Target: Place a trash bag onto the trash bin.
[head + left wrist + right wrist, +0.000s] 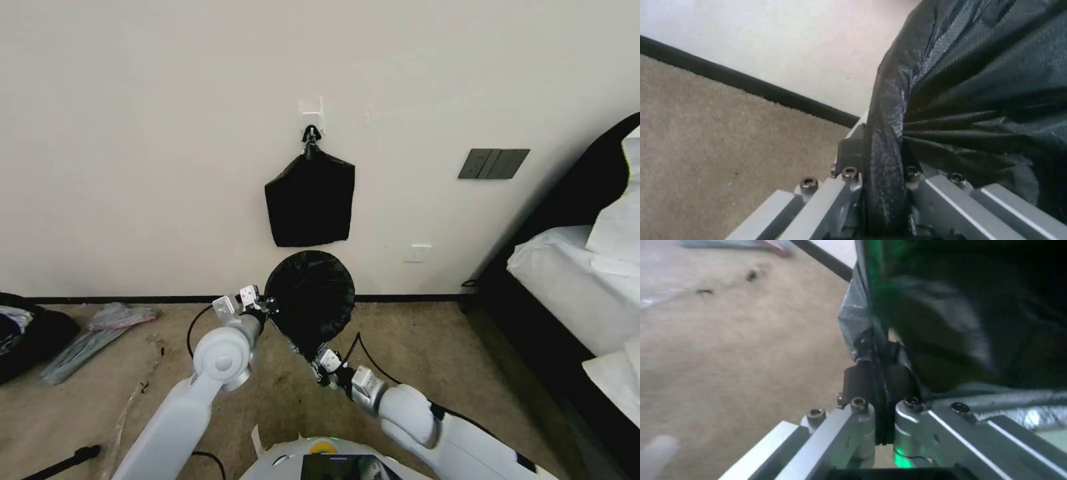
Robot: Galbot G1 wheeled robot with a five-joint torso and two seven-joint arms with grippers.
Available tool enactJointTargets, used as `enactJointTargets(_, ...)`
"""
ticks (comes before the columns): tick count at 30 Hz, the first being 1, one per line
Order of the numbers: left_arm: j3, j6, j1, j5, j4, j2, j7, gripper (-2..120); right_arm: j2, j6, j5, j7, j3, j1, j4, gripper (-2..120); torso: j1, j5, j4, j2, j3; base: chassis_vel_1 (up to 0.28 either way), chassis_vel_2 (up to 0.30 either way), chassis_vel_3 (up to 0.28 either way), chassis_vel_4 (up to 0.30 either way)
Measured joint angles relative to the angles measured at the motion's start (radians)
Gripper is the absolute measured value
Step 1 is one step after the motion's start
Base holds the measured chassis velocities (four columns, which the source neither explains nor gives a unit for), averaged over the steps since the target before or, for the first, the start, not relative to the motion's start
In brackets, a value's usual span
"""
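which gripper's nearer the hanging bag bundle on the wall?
Left. The left gripper holds the trash bag just below the bundle; the right gripper grips lower.

My trash bag hides the trash bin completely from my head view. Bed at 3 o'clock cut off by the frame edge. Dark heap at 9 o'clock cut off too; can't tell what it is.

We see a beige carpeted floor meeting the wall at a dark skirting strip. On it, to our left, lie a grey and pink flat bundle and a dark heap.
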Motion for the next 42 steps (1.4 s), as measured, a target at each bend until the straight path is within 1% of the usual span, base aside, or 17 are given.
enactJointTargets(2, -0.005, -0.002, 0.002, -0.012, -0.004, 0.000, -0.006, 1, 0.026, 0.028, 0.002, 0.012, -0.003, 0.005, -0.060, 0, 0.000, 0.0001, 0.0000, 0.000, 0.000, 0.000, 0.000, 0.000, 0.000)
enactJointTargets(6, -0.012, -0.003, 0.005, -0.031, -0.012, 0.006, -0.011, 1, 0.045, 0.048, -0.003, 0.015, -0.007, 0.006, -0.102, 0, 0.000, 0.0000, 0.0000, 0.000, 0.000, 0.000, 0.000, 0.000, 0.000)
enactJointTargets(11, -0.015, -0.002, 0.015, -0.042, -0.022, 0.008, -0.016, 1, 0.055, 0.046, -0.016, 0.022, -0.006, 0.005, -0.125, 0, 0.000, 0.0000, 0.0000, 0.000, 0.000, 0.000, 0.000, 0.000, 0.000)
enactJointTargets(20, -0.035, -0.001, 0.029, -0.043, -0.022, 0.007, -0.016, 1, 0.038, 0.043, -0.014, 0.008, 0.022, -0.037, -0.095, 0, 0.000, 0.0000, -0.0001, 0.000, 0.000, 0.000, 0.000, 0.000, 0.000)
enactJointTargets(28, -0.055, -0.001, 0.030, -0.064, -0.004, 0.006, -0.011, 1, 0.020, 0.074, -0.023, 0.003, 0.040, -0.064, -0.064, 0, 0.000, 0.0000, 0.0000, 0.000, 0.000, 0.000, 0.000, 0.000, 0.000)
enactJointTargets(31, -0.058, 0.000, 0.017, -0.080, 0.013, 0.021, -0.013, 1, 0.004, 0.087, -0.035, -0.004, 0.060, -0.090, -0.019, 12, 0.000, 0.0000, -0.0001, 0.000, 0.000, 0.000, 0.000, 0.000, 0.000)
enactJointTargets(32, -0.058, 0.000, 0.017, -0.080, 0.013, 0.021, -0.013, 1, 0.004, 0.087, -0.035, -0.004, 0.060, -0.090, -0.019, 12, 0.000, 0.0000, -0.0001, 0.000, 0.000, 0.000, 0.000, 0.000, 0.000)
enactJointTargets(33, -0.056, 0.000, 0.011, -0.083, 0.019, 0.026, -0.014, 1, 0.000, 0.092, -0.041, -0.009, 0.068, -0.100, -0.008, 15, 0.000, 0.0000, 0.0000, 0.000, 0.000, 0.000, 0.000, 0.000, 0.000)
enactJointTargets(34, -0.053, 0.000, 0.003, -0.086, 0.027, 0.029, -0.017, 1, -0.004, 0.098, -0.051, -0.015, 0.077, -0.112, 0.003, 22, 0.000, 0.0000, 0.0000, 0.000, 0.000, 0.000, 0.000, 0.000, 0.000)
enactJointTargets(35, -0.053, 0.000, -0.003, -0.087, 0.032, 0.031, -0.019, 1, -0.006, 0.102, -0.057, -0.020, 0.082, -0.120, 0.010, 25, 0.000, -0.0001, -0.0001, 0.000, 0.000, 0.000, 0.000, 0.000, 0.000)
enactJointTargets(36, -0.052, 0.000, -0.011, -0.089, 0.036, 0.032, -0.022, 1, -0.008, 0.106, -0.063, -0.025, 0.088, -0.128, 0.018, 28, 0.000, -0.0001, -0.0001, 0.000, 0.000, 0.000, 0.000, 0.000, 0.000)
enactJointTargets(37, -0.052, 0.000, -0.011, -0.089, 0.036, 0.032, -0.022, 1, -0.008, 0.106, -0.063, -0.025, 0.088, -0.128, 0.018, 28, 0.000, -0.0001, -0.0001, 0.000, 0.000, 0.000, 0.000, 0.000, 0.000)
enactJointTargets(38, -0.052, 0.000, -0.021, -0.091, 0.042, 0.033, -0.027, 0, -0.010, 0.112, -0.074, -0.029, 0.094, -0.137, 0.026, 34, 0.000, 0.0000, -0.0002, 0.000, 0.000, 0.000, 0.000, 0.000, 0.000)
enactJointTargets(40, -0.053, -0.001, -0.032, -0.096, 0.047, 0.034, -0.036, 0, -0.016, 0.121, -0.089, -0.037, 0.103, -0.151, 0.043, 43, 0.000, 0.0001, -0.0001, 0.000, 0.000, 0.000, 0.000, 0.000, 0.000)
enactJointTargets(41, -0.053, -0.001, -0.032, -0.096, 0.047, 0.034, -0.036, 0, -0.016, 0.121, -0.089, -0.037, 0.103, -0.151, 0.043, 43, 0.000, 0.0001, -0.0001, 0.000, 0.000, 0.000, 0.000, 0.000, 0.000)
enactJointTargets(42, -0.053, -0.002, -0.035, -0.094, 0.051, 0.034, -0.038, 0, -0.023, 0.123, -0.092, -0.038, 0.111, -0.163, 0.060, 47, 0.000, 0.0001, 0.0000, 0.000, 0.000, 0.000, 0.000, 0.000, 0.000)
